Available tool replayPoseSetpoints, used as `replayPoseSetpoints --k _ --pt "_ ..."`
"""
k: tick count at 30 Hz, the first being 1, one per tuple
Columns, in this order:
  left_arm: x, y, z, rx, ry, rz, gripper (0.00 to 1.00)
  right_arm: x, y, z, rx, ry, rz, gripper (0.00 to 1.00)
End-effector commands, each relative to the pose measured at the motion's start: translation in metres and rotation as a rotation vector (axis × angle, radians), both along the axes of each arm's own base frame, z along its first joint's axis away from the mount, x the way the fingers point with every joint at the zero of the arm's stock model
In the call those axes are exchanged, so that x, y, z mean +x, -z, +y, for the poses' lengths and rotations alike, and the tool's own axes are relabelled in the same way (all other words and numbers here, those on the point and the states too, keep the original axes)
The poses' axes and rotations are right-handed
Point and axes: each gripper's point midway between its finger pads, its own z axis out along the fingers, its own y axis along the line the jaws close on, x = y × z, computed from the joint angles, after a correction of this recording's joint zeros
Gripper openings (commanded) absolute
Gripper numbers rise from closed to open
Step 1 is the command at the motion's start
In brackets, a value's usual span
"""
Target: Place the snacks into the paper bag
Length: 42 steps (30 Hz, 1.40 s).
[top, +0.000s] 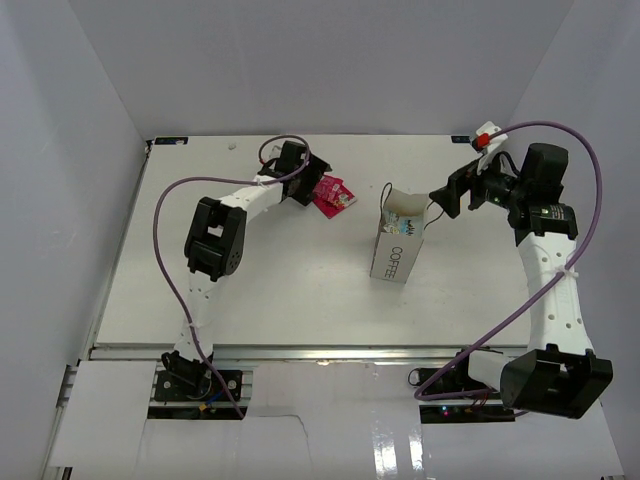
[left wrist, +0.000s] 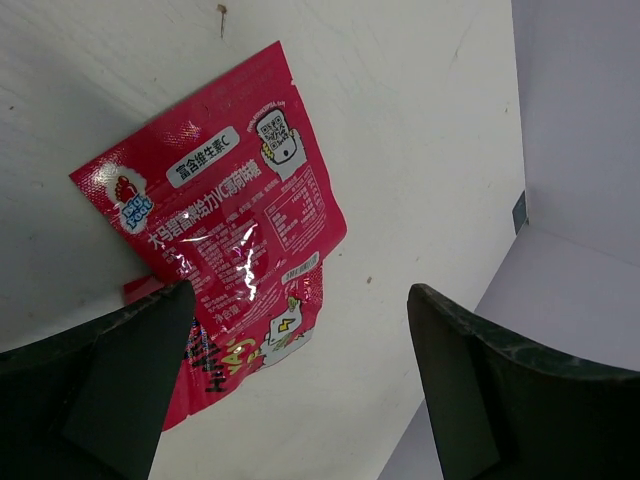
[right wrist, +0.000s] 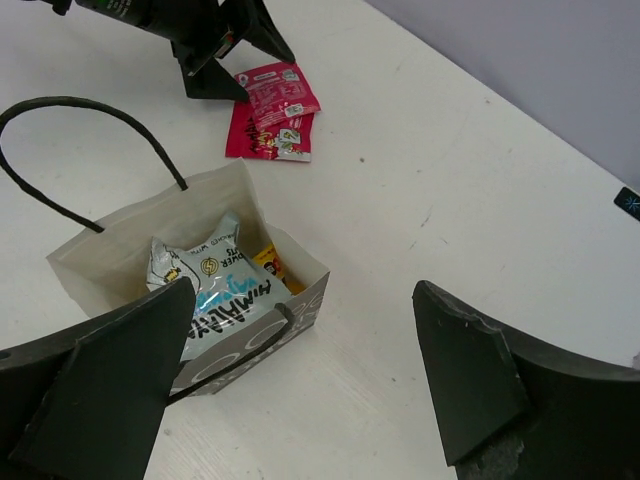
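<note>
One paper bag upright, mouth upward

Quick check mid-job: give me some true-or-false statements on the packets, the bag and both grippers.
1. Two red-pink packets lie on the table, outside the paper bag. True.
2. The bag is empty. False: a silver-blue packet and a yellow packet sit inside.
3. The left gripper is shut on a packet. False: it is open, and the red-pink packets lie ungripped on the table.
4. The right gripper is open, holding nothing. True.
</note>
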Motion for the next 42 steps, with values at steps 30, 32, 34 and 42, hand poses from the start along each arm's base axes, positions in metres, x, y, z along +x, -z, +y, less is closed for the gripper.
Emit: replayPoseSetpoints --k 30,32,34,42 --pt "-0.018 0.069 0.027 0.281 0.086 0.266 0.87 -0.004 0.005 0.001 0.101 0.046 0.041 0.96" --pt "-0.030 0.088 0.036 0.326 0.119 0.316 0.86 -0.005 0.003 0.001 0.102 0.049 0.038 0.96" --pt "-0.045 0.109 0.047 0.382 0.171 0.361 0.83 -0.005 0.004 0.001 0.103 0.053 0.041 0.96" --pt "-0.077 0.131 0.086 0.606 0.318 0.421 0.85 -0.006 0.004 0.002 0.116 0.053 0.050 0.96"
